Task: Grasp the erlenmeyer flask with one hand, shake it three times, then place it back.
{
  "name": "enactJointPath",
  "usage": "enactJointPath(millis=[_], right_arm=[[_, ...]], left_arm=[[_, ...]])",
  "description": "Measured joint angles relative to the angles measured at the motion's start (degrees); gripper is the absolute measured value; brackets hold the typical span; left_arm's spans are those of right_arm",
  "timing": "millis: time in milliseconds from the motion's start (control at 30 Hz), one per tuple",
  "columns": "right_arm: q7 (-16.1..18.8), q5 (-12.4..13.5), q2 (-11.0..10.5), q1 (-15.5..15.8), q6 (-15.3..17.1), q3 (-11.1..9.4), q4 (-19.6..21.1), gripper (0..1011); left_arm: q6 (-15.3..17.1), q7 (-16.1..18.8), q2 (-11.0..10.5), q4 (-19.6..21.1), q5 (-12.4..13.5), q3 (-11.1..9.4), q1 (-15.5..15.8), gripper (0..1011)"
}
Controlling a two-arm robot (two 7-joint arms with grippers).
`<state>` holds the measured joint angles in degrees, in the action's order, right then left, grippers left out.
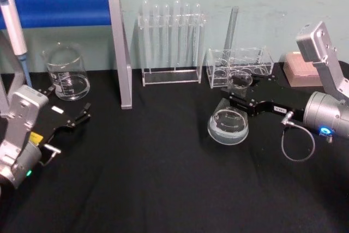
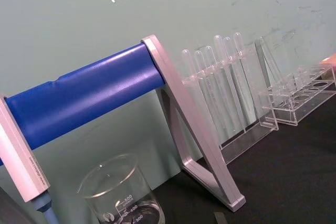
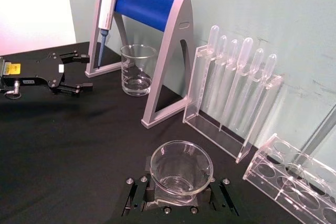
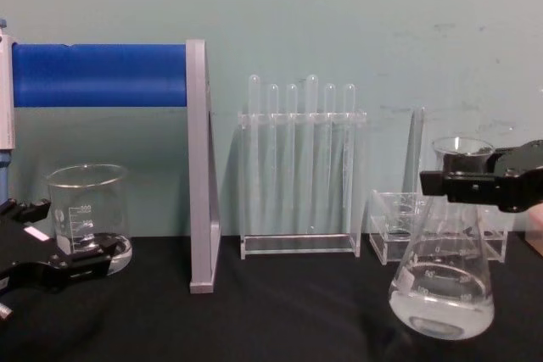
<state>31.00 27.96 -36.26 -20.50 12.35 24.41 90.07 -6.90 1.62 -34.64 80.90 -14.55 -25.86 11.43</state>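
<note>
Head view: the right gripper (image 1: pixel 239 100) reaches in from the right, its two black fingers clamped on the narrow neck of the erlenmeyer flask (image 1: pixel 228 125), just below the flared rim. The flask stands roughly upright over the right half of the black table (image 1: pixel 163 178), just in front of a low clear rack (image 1: pixel 240 65), with a little clear liquid pooled in its wide base. From the chest view, whether the base touches the table cannot be told. The left gripper (image 1: pixel 82 116) sits low at the left, fingers spread and holding nothing, near the beaker (image 1: pixel 67 75) beside the blue-barred stand (image 1: pixel 117 47).
</note>
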Motion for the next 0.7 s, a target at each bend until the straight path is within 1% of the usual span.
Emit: enactJointPath(millis=[433,700], right_arm=[[0.5,0.0,-0.1,-0.9,0.4,1.3,-0.4,457],[0.6,0.0,-0.1,-1.2,0.6,1.8,-0.3,457]], left_arm=[[0.0,0.0,0.0,0.0,0.0,0.0,0.0,1001],[0.0,0.0,0.0,0.0,0.0,0.0,0.0,1001]])
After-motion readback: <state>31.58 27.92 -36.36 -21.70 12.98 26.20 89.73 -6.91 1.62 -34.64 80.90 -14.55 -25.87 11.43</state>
